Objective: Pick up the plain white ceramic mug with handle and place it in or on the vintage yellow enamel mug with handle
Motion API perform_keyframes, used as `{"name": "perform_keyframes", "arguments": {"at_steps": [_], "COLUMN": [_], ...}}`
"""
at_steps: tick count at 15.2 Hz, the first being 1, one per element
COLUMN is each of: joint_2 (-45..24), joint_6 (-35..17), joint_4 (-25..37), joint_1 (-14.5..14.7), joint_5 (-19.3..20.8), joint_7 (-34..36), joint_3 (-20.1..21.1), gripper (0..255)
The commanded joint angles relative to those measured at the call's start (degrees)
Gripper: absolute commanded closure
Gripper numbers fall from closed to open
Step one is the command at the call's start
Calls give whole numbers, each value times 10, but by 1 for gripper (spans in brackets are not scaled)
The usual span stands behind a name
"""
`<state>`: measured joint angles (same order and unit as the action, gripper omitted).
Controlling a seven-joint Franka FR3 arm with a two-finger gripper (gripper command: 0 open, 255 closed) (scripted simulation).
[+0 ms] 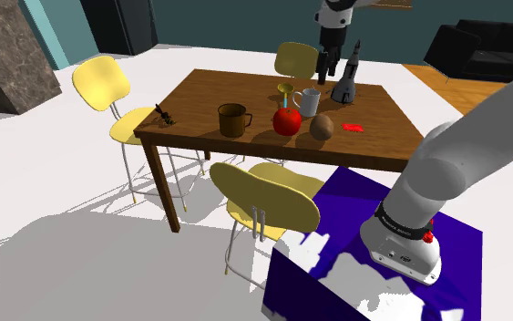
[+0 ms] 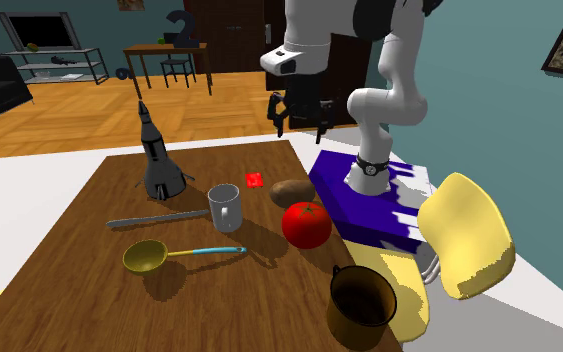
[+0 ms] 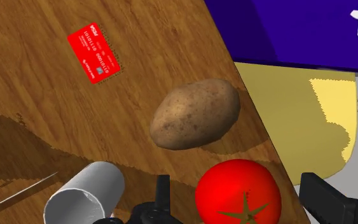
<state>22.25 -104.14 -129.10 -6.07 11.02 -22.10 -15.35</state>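
Observation:
A pale grey-white mug [image 1: 307,102] [image 2: 225,207] [image 3: 85,194] with a handle stands upright near the middle of the wooden table [image 1: 245,91]. A dark olive-brown mug [image 1: 234,119] [image 2: 361,305] stands apart from it, beyond a red tomato [image 2: 306,225]. My black gripper [image 1: 329,64] [image 2: 299,112] [image 3: 241,205] hangs open and empty well above the table, over the side nearest the stand. In the wrist view the white mug lies off to one side of the fingers [image 3: 161,202], not between them.
On the table lie a potato [image 3: 195,113], the tomato [image 3: 238,193], a red card [image 3: 94,54], a yellow ladle [image 2: 145,256], a knife [image 2: 154,218] and a dark rocket-shaped object [image 2: 159,160]. Yellow chairs [image 1: 272,196] stand around the table. The blue stand [image 2: 354,195] is beside it.

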Motion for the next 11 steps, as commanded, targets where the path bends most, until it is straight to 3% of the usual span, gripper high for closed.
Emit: {"name": "perform_keyframes", "arguments": {"at_steps": [1,11], "joint_2": [-43,-260], "joint_6": [-22,-85], "joint_4": [24,170], "joint_1": [-3,-32], "joint_5": [-6,-92], "joint_7": [-26,-161], "joint_3": [-21,-93], "gripper": [0,0]}}
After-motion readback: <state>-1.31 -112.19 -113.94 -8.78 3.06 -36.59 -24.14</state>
